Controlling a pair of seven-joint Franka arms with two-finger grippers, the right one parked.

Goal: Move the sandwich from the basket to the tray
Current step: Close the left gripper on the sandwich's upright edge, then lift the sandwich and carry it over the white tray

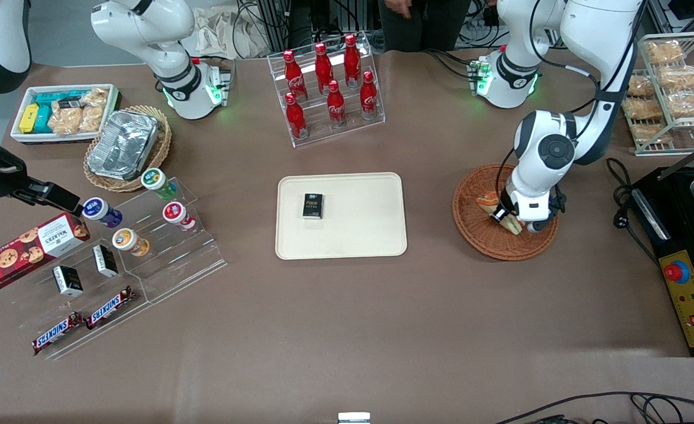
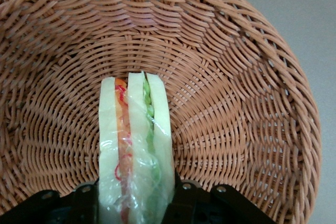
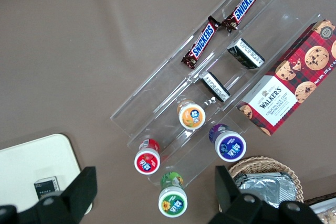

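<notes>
Brown tabletop, with cream tray in the middle carrying one small black box. Toward the working arm's end, reddish wicker basket with the end effector lowered inside. Fingers closed against both bread faces of the sandwich, standing on edge in the basket.

brown table, cables at edge

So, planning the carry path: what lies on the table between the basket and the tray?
Front view: nothing, only bare table between the basket and the tray. The gripper is down in the basket, closed on the sandwich.
</notes>
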